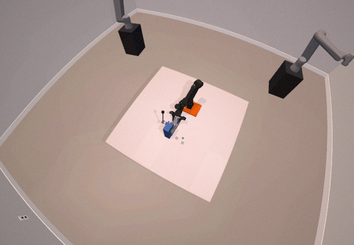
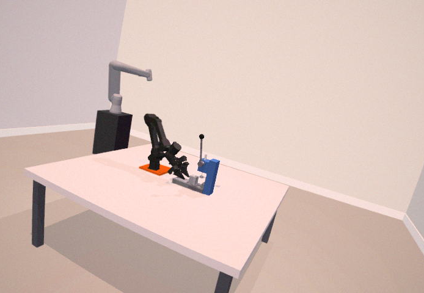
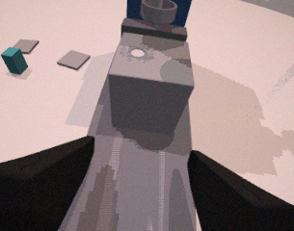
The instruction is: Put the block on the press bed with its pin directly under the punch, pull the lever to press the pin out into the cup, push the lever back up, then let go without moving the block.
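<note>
Now, with your hand (image 1: 178,118) (image 2: 186,177) (image 3: 142,150) spread, straddle the block (image 2: 193,179) (image 3: 150,84) evenly, so closing won't twist its pin off line

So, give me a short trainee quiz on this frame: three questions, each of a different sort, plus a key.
1. True or false: the lever is pulled down.
2. Multiple choice: what lies between the fingers?
A) the block
B) the teal piece
C) neither of these
3. Fill in the blank: the press frame is coloured ____.

Key: 1. False, it stands upright. 2. C, the fingers are open and the block sits ahead of them, while the teal piece lies off to the side. 3. Blue.
</note>
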Available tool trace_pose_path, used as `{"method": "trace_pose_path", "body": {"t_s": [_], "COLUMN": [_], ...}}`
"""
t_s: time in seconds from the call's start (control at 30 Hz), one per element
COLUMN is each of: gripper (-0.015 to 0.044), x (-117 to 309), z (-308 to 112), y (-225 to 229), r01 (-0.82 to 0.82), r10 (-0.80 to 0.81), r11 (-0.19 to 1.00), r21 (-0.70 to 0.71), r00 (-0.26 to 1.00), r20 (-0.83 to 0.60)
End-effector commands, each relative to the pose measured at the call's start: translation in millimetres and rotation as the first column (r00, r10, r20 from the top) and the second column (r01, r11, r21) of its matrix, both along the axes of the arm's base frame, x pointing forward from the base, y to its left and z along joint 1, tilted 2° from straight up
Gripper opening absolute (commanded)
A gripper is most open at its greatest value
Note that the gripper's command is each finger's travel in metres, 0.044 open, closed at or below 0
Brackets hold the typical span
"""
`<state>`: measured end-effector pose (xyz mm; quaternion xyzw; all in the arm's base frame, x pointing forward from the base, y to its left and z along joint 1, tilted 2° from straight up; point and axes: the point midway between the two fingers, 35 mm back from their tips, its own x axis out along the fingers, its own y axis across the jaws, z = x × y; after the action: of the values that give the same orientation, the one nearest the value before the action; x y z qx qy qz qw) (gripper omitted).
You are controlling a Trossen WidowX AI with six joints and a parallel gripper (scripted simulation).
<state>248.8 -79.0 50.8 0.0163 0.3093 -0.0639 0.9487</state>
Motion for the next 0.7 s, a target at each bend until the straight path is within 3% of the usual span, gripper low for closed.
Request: {"method": "trace_pose_path", "body": {"t_s": [0.0, 0.67], "gripper": [0.0300, 0.0300], "x": [0, 34], "z": [0, -1], "y": [1, -8], "r01": [-0.006, -0.006], "r10": [0.006, 0.006], "r11": [1.000, 1.000], "r21": [-0.002, -0.003], "r00": [1.000, 1.000], "r20": [-0.002, 0.001]}}
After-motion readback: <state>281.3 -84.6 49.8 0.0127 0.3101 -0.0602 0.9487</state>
